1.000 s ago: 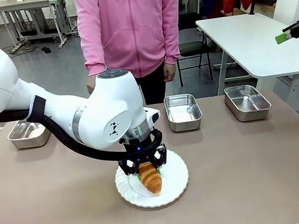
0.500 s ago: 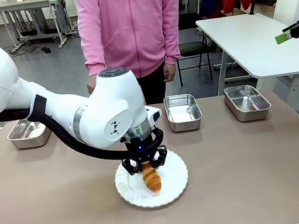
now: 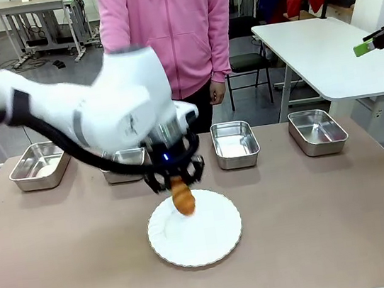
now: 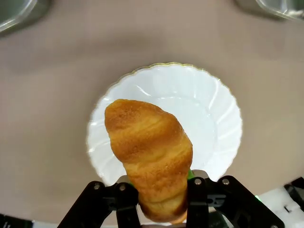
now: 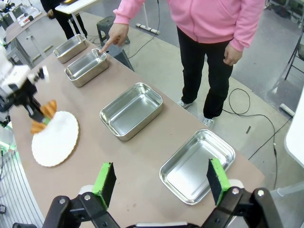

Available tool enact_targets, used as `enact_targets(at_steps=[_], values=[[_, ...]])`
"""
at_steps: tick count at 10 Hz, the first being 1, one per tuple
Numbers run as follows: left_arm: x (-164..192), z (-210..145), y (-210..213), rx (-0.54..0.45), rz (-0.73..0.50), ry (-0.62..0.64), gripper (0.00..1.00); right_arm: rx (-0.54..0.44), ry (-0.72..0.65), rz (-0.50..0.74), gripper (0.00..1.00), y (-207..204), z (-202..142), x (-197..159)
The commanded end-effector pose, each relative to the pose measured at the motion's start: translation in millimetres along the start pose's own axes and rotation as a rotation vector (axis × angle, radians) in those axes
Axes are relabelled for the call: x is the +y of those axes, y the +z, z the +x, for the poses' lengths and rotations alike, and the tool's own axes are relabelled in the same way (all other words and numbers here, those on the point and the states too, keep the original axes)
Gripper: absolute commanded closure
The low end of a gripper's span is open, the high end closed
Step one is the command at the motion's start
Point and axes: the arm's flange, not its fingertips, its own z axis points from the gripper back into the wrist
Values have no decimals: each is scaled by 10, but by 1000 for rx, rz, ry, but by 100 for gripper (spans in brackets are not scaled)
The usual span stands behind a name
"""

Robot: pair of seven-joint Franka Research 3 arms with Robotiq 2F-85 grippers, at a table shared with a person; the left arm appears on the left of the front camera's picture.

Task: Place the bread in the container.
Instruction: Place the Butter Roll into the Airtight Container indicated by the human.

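Brown counter, four steel pans along far edge, person in pink behind. Bread (image 3: 182, 197) now off white plate (image 3: 205, 239), hanging at frame centre, clamped at one end in left tool (image 3: 175, 178); a second ago it lay on plate with jaws closing round it. Grasp done, carry begun. Person's hand (image 5: 115, 34) points at container (image 5: 86, 66), second pan from left in front view. Right tool (image 5: 161, 183) spread wide, empty, raised far right.

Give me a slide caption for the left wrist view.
Left tool shut on the bread, lifted above the white plate.
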Motion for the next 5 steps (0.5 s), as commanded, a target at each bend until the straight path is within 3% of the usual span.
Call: enact_targets(at_steps=[1, 3, 5], values=[[279, 377, 497, 68, -5, -67, 77, -5, 1, 4, 0, -8, 3, 10], [626, 793, 894, 95, -19, -154, 77, -5, 1, 4, 0, -8, 3, 10], [990, 1250, 981, 101, 7, -250, 77, -5, 1, 4, 0, -8, 3, 10]])
